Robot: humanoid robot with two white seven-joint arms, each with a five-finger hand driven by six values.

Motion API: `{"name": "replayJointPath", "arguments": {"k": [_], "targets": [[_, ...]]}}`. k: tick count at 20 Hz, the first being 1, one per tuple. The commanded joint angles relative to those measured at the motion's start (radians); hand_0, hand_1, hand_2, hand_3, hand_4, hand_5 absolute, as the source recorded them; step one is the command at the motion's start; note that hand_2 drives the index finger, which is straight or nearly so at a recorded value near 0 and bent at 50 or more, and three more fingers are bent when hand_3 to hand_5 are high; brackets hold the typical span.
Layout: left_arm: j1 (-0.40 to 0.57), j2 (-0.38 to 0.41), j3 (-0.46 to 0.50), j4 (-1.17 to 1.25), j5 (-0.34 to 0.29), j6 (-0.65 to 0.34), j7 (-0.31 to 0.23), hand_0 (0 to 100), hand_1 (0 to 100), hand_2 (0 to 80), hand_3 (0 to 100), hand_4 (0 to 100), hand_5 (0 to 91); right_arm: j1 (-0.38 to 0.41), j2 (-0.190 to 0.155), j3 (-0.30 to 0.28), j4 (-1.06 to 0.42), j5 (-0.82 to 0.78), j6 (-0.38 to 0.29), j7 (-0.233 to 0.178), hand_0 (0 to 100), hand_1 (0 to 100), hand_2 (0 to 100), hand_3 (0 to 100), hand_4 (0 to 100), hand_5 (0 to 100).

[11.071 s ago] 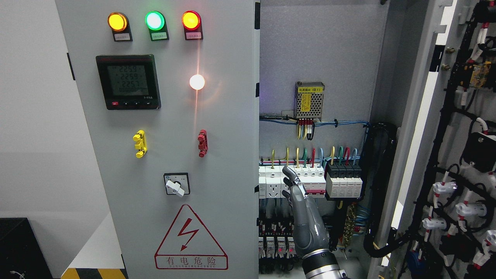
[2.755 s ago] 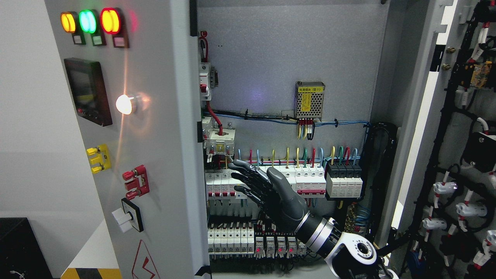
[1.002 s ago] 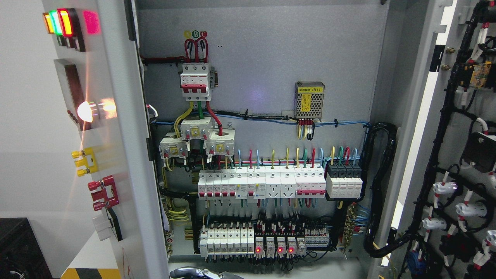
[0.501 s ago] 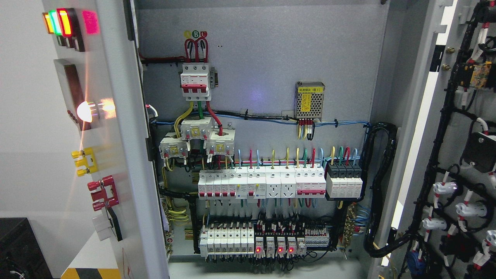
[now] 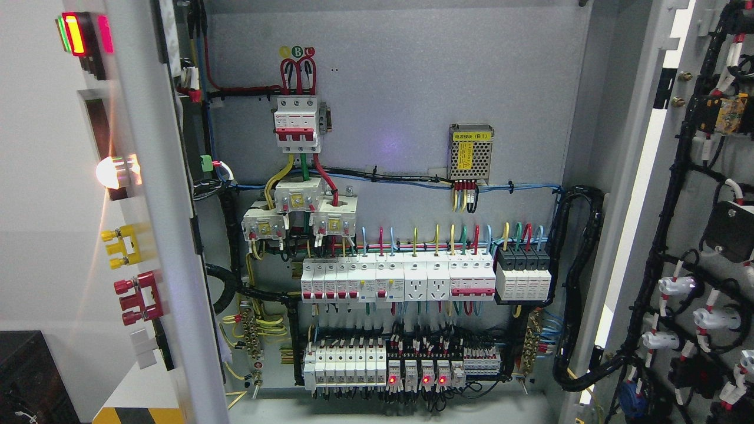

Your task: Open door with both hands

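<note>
1. Pale grey wall [image 5: 35,235] fills the far left, with a black box [image 5: 23,377] in the lower left corner and a yellow-and-black striped edge [image 5: 141,415] along the bottom.
2. Left door [image 5: 156,247] stands swung wide, seen almost edge-on. Its outer face carries lit indicator lamps [image 5: 73,32] at the top, a glowing white lamp [image 5: 112,172] below, then a yellow handle [image 5: 123,247], a red handle [image 5: 138,297] and a white rotary switch [image 5: 144,347].
3. Cabinet interior [image 5: 400,76] lies fully exposed between the two doors. Grey back panel; red-and-white main breaker [image 5: 297,123] upper left, three white transformer blocks [image 5: 297,212] under it.
4. Perforated metal power supply [image 5: 470,152] with a yellow label sits right of centre, coloured wires dropping from it.
5. Long row of white breakers and sockets [image 5: 400,280] spans the middle; a lower row [image 5: 377,365] shows three small red lights.
6. Black cable bundle [image 5: 580,282] loops down the right inner wall.
7. Right door [image 5: 648,176] is also swung open, its inner face [image 5: 707,265] toward the camera, covered in black wiring and white connectors.
8. Robot hand: neither one appears in the picture, so how far the fingers are spread cannot be told; nothing touches either door.
</note>
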Motion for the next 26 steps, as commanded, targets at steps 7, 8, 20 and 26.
{"name": "replayJointPath", "arguments": {"k": [7, 8, 20, 26], "targets": [[0.011, 0.004, 0.004, 0.001, 0.003, 0.000, 0.000, 0, 0, 0.0, 0, 0, 0.0, -0.024, 0.075, 0.090, 0.040, 0.009, 0.000, -0.002, 19, 0, 0, 0, 0, 0], [0.013, 0.004, 0.004, 0.003, 0.003, 0.000, 0.000, 0, 0, 0.0, 0, 0, 0.0, -0.032, 0.076, 0.101, 0.041, 0.011, 0.000, -0.003, 19, 0, 0, 0, 0, 0], [0.010, 0.001, -0.002, 0.006, -0.001, 0.001, 0.000, 0, 0, 0.0, 0, 0, 0.0, -0.087, 0.121, 0.187, 0.129, 0.013, 0.000, -0.003, 19, 0, 0, 0, 0, 0], [0.010, 0.001, -0.002, 0.007, -0.003, 0.001, 0.000, 0, 0, 0.0, 0, 0, 0.0, -0.115, 0.138, 0.193, 0.184, 0.013, 0.000, -0.003, 19, 0, 0, 0, 0, 0]]}}
